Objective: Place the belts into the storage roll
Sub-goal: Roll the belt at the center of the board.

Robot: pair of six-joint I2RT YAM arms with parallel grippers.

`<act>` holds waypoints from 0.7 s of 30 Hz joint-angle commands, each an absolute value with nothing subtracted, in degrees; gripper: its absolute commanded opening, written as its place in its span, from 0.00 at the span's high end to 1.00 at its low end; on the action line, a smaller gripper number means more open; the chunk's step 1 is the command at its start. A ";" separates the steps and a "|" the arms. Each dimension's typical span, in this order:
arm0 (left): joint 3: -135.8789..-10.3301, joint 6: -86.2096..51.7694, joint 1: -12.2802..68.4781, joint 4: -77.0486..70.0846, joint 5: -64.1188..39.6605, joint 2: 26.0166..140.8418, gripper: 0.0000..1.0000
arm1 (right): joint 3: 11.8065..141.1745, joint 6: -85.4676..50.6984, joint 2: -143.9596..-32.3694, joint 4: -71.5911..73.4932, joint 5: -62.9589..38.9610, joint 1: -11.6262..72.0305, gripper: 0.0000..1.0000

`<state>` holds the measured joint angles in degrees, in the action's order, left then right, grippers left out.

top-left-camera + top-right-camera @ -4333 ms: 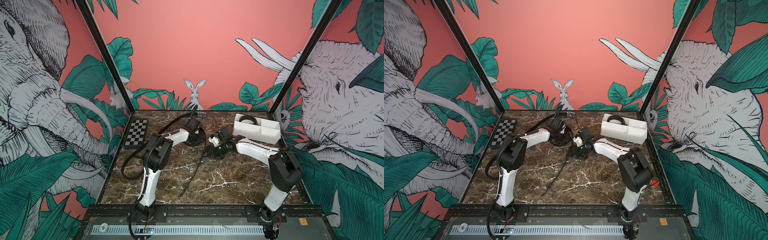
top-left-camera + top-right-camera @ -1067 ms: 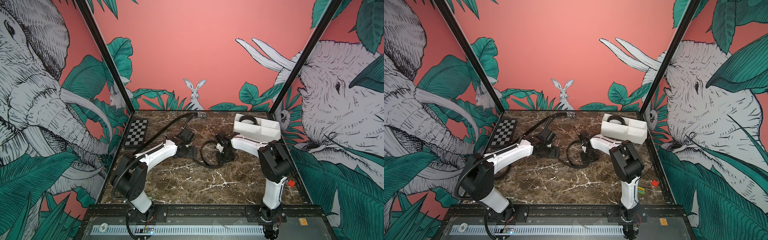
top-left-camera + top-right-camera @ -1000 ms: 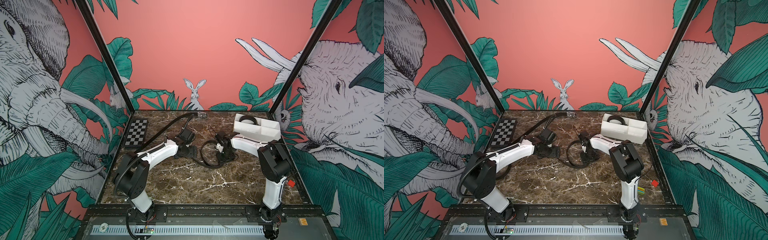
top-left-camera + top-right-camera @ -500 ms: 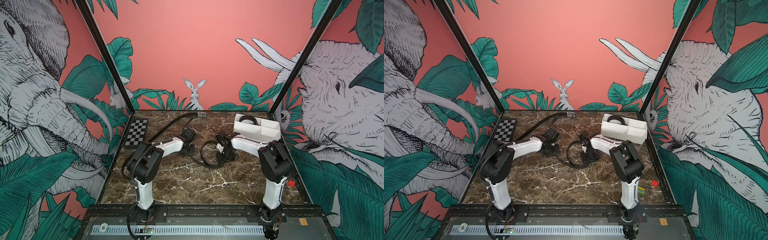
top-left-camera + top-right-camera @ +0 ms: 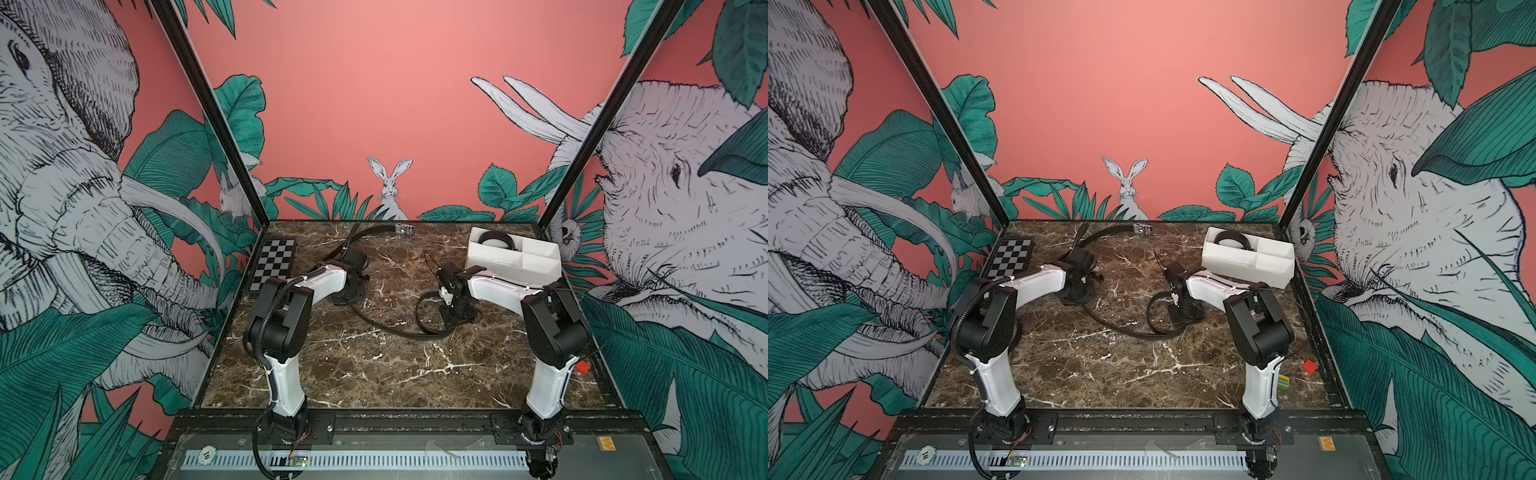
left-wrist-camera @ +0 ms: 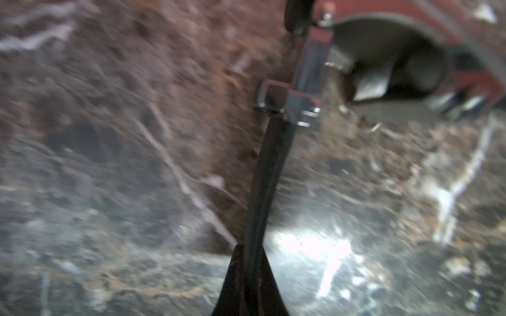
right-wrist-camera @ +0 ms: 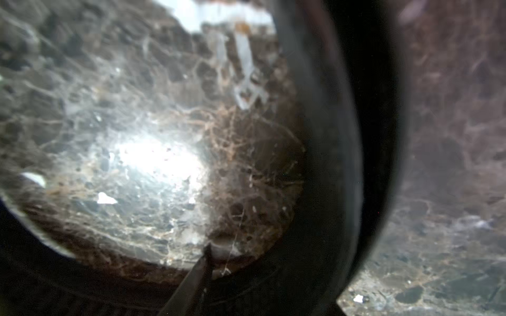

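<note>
Marble tabletop (image 5: pixel 374 365), left jaws pinching belt (image 6: pixel 262 177)

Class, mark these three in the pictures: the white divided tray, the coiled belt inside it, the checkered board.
white divided tray (image 5: pixel 515 269): in a top view, near outer wall.
coiled belt (image 5: pixel 494 234): in a top view, far arc of the coil.
checkered board (image 5: pixel 274 266): in a top view, middle squares.
</note>
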<state>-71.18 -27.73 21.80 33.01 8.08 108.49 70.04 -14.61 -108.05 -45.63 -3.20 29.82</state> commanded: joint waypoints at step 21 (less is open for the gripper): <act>-100.50 -22.60 29.39 23.22 -6.67 129.00 0.67 | 73.16 -16.95 -114.08 -47.82 -8.29 47.83 0.72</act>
